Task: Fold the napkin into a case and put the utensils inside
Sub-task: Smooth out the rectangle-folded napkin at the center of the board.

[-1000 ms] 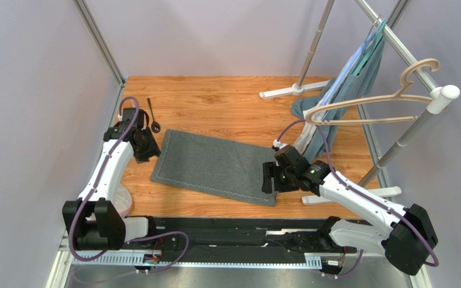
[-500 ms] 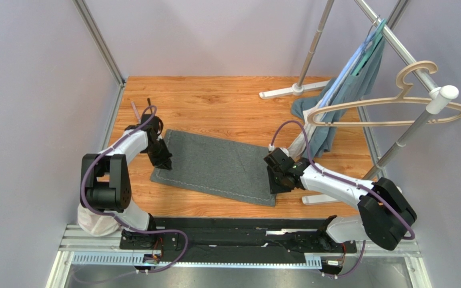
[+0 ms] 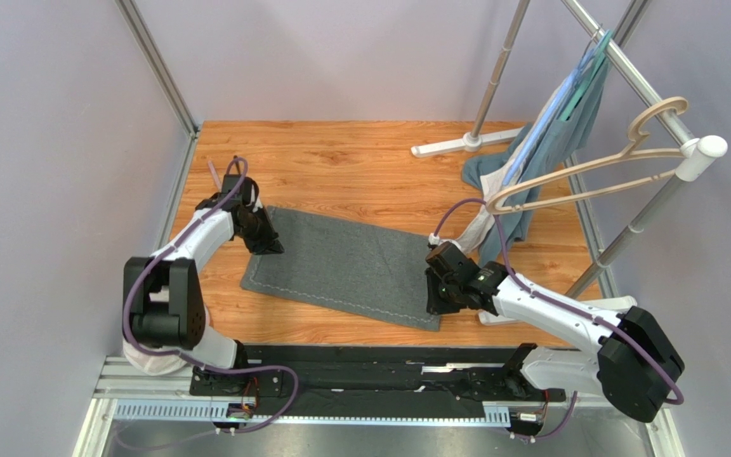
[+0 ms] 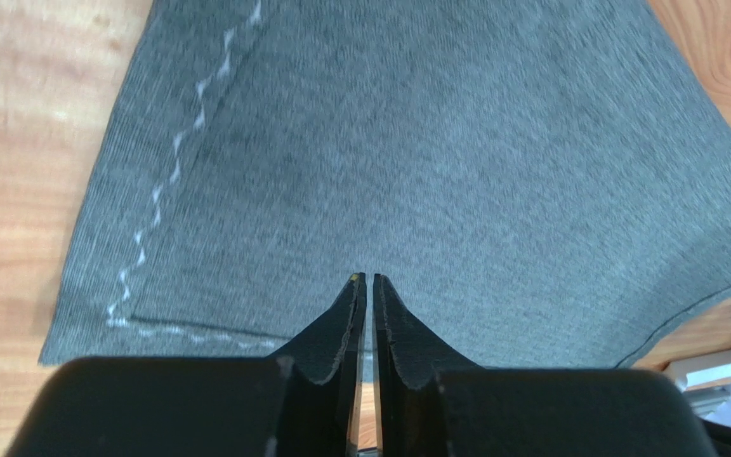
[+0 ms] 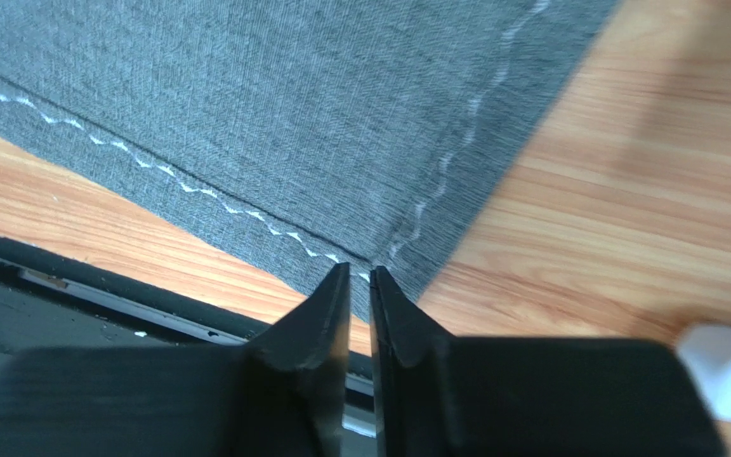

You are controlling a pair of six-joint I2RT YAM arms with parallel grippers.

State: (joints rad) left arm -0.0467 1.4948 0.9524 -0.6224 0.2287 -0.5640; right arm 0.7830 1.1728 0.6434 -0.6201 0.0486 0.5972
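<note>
The dark grey napkin (image 3: 345,267) lies flat on the wooden table, its pale stitching plain in both wrist views. My left gripper (image 3: 266,238) is over its left edge. Its jaws stand a thin slit apart above the cloth. My right gripper (image 3: 434,295) is at the near right corner, its jaws likewise closed to a slit on the stitched corner (image 5: 407,228). Behind the left arm the black spoon's handle end (image 3: 237,162) and a slim pale knife (image 3: 213,175) peek out; the arm hides the rest of both.
A clothes rack stands at the back right with a teal-grey garment (image 3: 555,124) and a wooden hanger (image 3: 579,171). Its white feet (image 3: 455,146) (image 3: 498,316) rest on the table; the nearer one lies close behind my right gripper. A black rail (image 3: 388,367) runs along the near edge.
My left arm swung from beside the spoon to the napkin's left edge. Both grippers went from open to nearly closed. The hanger has swung.
</note>
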